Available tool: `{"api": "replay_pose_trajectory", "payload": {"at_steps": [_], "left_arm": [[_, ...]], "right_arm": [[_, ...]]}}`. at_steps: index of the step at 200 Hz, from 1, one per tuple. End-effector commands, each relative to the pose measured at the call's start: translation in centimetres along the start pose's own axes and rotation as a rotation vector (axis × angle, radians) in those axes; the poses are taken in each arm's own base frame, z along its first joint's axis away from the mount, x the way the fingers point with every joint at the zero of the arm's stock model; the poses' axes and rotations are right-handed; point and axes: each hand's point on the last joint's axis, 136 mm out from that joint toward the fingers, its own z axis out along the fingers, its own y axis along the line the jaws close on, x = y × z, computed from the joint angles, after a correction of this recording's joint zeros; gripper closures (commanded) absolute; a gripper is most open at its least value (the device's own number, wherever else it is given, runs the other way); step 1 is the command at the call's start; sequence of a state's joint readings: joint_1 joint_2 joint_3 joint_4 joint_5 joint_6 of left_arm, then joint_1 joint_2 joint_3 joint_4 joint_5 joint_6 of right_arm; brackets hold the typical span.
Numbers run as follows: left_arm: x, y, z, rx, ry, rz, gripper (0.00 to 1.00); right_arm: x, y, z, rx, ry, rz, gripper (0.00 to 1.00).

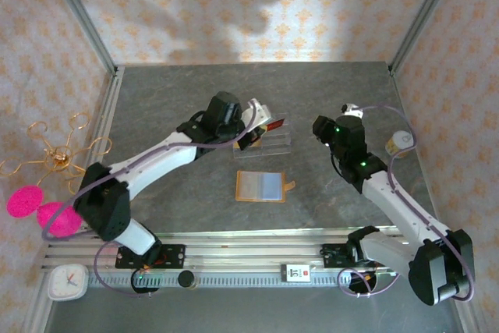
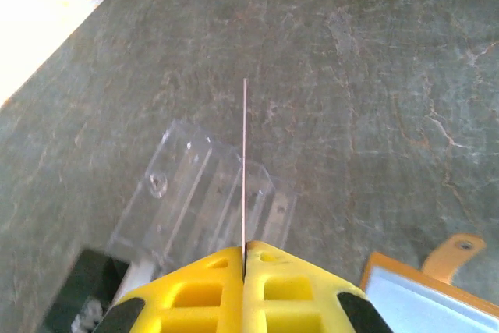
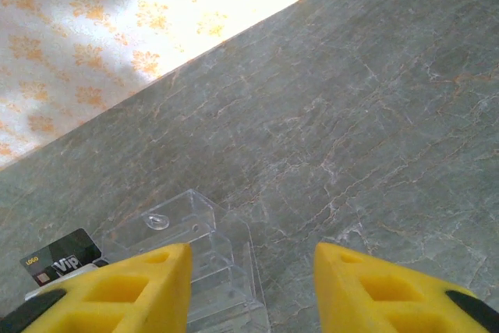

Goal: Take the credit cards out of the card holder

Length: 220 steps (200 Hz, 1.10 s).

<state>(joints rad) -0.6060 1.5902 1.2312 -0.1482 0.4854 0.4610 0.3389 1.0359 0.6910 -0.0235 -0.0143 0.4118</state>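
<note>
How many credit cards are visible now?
2. One red card is pinched in the left gripper over the clear stand; one black card is in that stand. The wallet may hide more.

Orange card holder (image 1: 261,187) lies open flat; red credit card (image 1: 273,123) held edgewise.

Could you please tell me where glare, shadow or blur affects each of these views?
Top external: arm shadows fall across the lit back wall. Left wrist: the upper-left corner is blown out white, the left gripper's yellow fingers look slightly soft, and the edge-on credit card is a thin line. Right wrist: the wall is overexposed at top, shadowed at left.
</note>
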Motion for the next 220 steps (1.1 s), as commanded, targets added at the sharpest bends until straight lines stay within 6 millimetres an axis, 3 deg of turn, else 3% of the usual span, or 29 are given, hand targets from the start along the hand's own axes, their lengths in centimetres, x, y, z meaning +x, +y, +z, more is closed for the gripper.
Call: {"api": "replay_pose_trajectory", "payload": {"at_steps": [1,23,86,97,138,220], "left_arm": [[1.3,-0.3,1.9,0.094,0.070,0.083,1.00],[2.1,-0.1,3.8,0.109,0.098,0.080,1.00],[3.5,0.6,6.2,0.153,0.205,0.082,1.00],[4.8,0.6,7.3,0.161,0.238,0.070,1.00],[4.3,1.1,7.7,0.150,0.236,0.088,1.00],[5.4,1.8,8.1,0.137,0.306,0.123,1.00]], "right_arm": [[-0.2,-0.1,0.0,-0.003,-0.013,0.013,0.56],[-0.3,-0.2,0.0,-0.002,-0.016,0.015,0.56],[-0.1,-0.3,0.3,0.006,-0.009,0.002,0.56],[0.0,-0.3,0.4,0.005,-0.005,-0.001,0.56],[-0.1,-0.1,0.4,-0.005,-0.002,-0.002,0.56],[-0.2,0.5,0.2,-0.031,0.002,-0.006,0.56]]}}
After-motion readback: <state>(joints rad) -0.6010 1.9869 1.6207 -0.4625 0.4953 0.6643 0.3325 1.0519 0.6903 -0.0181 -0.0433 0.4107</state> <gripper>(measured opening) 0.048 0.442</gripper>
